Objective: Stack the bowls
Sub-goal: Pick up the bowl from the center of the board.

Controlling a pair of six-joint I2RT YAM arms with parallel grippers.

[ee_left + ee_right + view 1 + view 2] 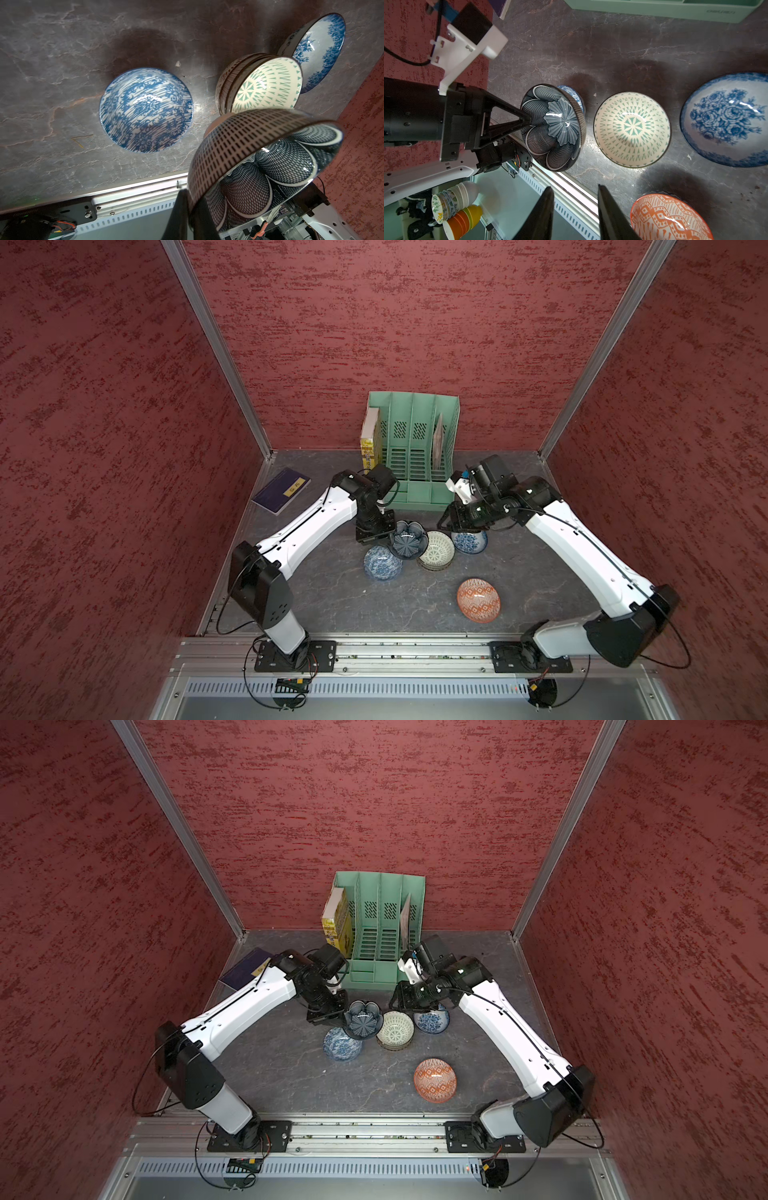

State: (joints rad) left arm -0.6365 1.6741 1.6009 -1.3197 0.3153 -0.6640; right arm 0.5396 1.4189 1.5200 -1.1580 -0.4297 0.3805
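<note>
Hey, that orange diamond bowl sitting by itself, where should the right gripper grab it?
The orange diamond bowl sits upright and alone: I'd pinch its rim from above, one finger inside, one outside, on the side facing the right arm.

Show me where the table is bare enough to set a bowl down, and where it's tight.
Bare: the table stretch between the swirl bowl, the orange bowl and the front rail; also beside the orange bowl toward the right arm. Crowded: the row of swirl bowl, flower bowl held in the left gripper, lattice stack, floral bowl.
</note>
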